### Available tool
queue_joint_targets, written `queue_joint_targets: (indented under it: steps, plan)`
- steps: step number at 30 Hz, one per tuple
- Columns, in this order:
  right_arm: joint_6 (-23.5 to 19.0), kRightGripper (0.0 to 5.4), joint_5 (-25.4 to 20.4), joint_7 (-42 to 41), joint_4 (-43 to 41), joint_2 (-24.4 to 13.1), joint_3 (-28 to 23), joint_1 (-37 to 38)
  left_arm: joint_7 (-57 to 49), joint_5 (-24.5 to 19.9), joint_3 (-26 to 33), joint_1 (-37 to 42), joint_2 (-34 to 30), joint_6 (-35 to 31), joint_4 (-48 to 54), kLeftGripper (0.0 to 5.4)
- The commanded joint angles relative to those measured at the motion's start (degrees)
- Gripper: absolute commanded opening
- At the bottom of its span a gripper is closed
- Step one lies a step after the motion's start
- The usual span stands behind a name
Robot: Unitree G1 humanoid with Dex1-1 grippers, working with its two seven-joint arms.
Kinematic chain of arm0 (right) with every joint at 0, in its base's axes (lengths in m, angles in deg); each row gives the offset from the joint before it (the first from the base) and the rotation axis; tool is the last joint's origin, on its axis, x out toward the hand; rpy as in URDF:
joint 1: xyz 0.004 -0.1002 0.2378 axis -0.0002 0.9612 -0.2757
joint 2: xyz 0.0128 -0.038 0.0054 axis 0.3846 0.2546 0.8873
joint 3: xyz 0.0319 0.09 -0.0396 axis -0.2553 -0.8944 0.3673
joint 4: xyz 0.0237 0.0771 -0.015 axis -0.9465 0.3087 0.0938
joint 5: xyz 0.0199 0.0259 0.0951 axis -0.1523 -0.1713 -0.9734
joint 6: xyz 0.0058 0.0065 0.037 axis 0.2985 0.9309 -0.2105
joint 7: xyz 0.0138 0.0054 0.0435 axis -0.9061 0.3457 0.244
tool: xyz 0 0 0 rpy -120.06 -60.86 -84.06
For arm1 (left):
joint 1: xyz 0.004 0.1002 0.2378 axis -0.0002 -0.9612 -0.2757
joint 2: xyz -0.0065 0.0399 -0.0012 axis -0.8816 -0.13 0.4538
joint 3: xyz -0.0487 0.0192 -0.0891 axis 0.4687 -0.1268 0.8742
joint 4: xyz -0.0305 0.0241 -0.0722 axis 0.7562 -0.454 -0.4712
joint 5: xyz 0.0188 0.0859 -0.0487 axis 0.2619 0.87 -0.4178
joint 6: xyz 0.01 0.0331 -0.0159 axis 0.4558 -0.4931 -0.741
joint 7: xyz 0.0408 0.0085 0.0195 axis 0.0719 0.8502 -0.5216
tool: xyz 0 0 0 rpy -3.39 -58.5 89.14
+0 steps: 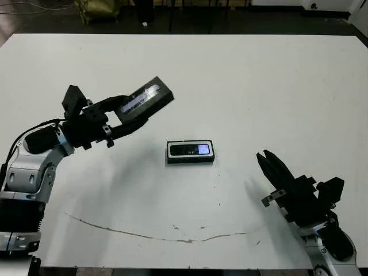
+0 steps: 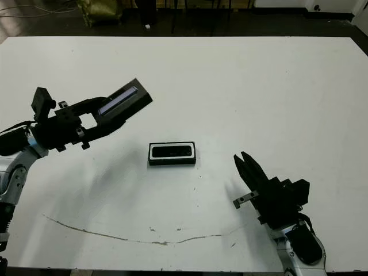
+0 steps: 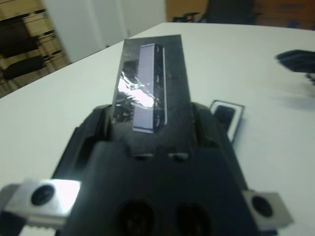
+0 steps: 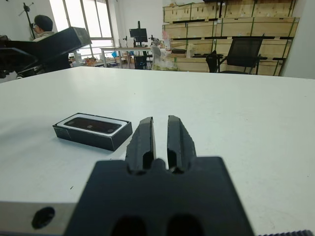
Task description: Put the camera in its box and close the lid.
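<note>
While held above the white table [image 1: 259,86], lid [image 1: 145,100]: one unit, black, rectangular, flat, with one shiny silver-violet stripe along its upper face. Tilted, far end raised, near end clamped between the two black fingers of the left gripper [image 1: 123,115]. Clear of the table surface; shadow cast below it on the white top. In the left wrist view, stripe [image 3: 147,88] running lengthwise away from the gripper body, with a bright glare patch beside it.

Box [image 1: 190,152]: one unit, shallow black rectangular tray with white lining visible as a rim around the inside. Flat on the table, near the centre, uncovered. Well apart from the lid, toward the right and nearer the robot.

Camera [image 1: 190,150]: one unit, slim black bar, seated lengthwise inside the box, within the white rim. Small bright reflection near one end.

Right gripper [image 1: 269,164]: one unit, empty, two black fingers brought close together with only a narrow slit between them, as seen in the right wrist view. Positioned low over the table, right of the box and apart from it, fingertips pointed past the box, toward the far side of the table.

One thin brown scuff line [image 1: 144,233] along the near edge of the table. One person [image 4: 43,24] seated beyond the table in the right wrist view.
</note>
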Motion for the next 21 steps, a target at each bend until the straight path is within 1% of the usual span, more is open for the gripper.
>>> queue_joint_targets:
  steps: [1, 5, 11, 16, 21]
  plan:
    - [-1.9, 0.0, 0.9, 1.4, -0.6, 0.1, 0.1, 1.1, 1.0, 1.1, -2.1, -0.4, -0.5, -2.1, -0.7, 2.51]
    - [0.2, 0.0, -0.1, 0.0, 1.6, 0.5, 0.1, 0.5, 2.9, 2.4, -3.8, 0.6, 0.2, 0.0, -5.1, 2.51]
    - [-0.7, 0.0, 1.7, 1.8, 0.1, 1.0, 0.3, 1.4, 4.2, 3.7, -5.2, 1.4, 0.2, 0.8, -7.3, 2.51]
    - [-1.7, 0.0, -0.6, -0.4, 0.3, 0.1, 0.3, 0.7, 6.0, 3.3, -5.8, 2.2, 0.6, 0.0, -8.6, 2.51]
    - [-2.2, 0.0, 0.6, 0.3, -0.1, 0.1, 0.2, 0.7, 7.8, 4.0, -6.8, 3.8, 1.8, 2.4, -11.2, 2.51]
